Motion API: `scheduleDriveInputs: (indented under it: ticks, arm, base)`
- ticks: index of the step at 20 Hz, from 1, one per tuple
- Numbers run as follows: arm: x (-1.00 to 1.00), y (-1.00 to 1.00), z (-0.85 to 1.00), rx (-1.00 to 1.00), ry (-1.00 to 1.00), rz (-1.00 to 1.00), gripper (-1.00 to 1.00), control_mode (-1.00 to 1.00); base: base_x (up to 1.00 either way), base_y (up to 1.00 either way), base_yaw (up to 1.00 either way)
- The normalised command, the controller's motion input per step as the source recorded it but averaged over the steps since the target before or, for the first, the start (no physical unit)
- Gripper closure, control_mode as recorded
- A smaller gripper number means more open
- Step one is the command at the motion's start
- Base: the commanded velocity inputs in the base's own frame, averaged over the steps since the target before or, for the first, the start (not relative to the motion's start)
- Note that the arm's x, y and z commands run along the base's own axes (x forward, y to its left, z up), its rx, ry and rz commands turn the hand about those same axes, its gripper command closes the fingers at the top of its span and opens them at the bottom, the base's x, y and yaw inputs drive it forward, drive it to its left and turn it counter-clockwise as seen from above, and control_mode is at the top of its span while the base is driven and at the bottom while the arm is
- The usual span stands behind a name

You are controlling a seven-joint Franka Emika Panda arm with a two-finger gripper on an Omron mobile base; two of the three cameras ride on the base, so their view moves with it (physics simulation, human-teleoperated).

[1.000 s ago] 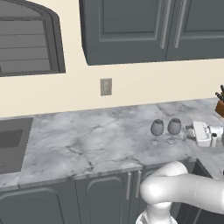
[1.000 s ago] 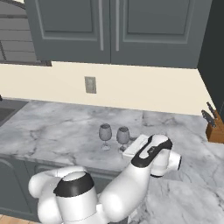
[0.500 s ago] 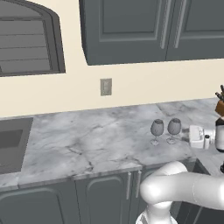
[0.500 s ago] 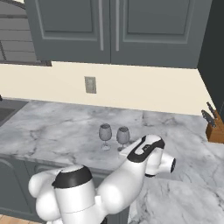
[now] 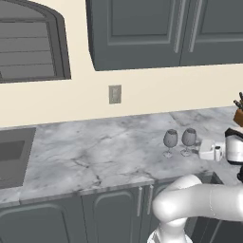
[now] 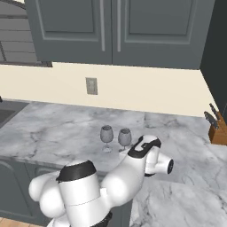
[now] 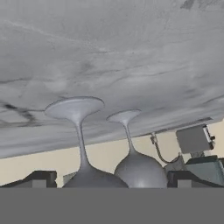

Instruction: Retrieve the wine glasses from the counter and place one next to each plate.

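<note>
Two wine glasses stand upright side by side on the marble counter (image 5: 95, 156): left glass (image 5: 170, 141), right glass (image 5: 189, 139). The gripper (image 5: 212, 151) sits level beside the right glass, fingertips (image 7: 41, 178) spread fully wide, holding nothing. The hand view is rolled over, so the glass feet appear uppermost; both bowls lie between the tips. My reading: a low sideways approach, aimed at the stem or bowl. Sink (image 5: 12, 156) far left, knife block (image 6: 217, 128) at right.

Two rear base cameras sharing the counter (image 5: 95, 156); inverted hand camera close to it.
</note>
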Motion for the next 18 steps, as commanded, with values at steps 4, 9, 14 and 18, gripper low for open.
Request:
scheduleDriveInputs:
  ticks: [4,9,14,18]
  arm:
    - [0.26,0.00,-0.20,0.00,0.11,-0.08,-1.00,-1.00]
    - [0.27,0.00,-0.16,0.00,0.04,-0.08,-1.00,-1.00]
    - [0.21,0.02,-0.13,-0.01,0.00,-0.07,-1.00,-1.00]
    - [0.08,0.00,-0.02,-0.01,0.00,-0.06,-1.00,-1.00]
  base:
    - [0.00,0.00,0.00]
    - [0.00,0.00,0.00]
    - [0.00,0.00,0.00]
    - [0.00,0.00,0.00]
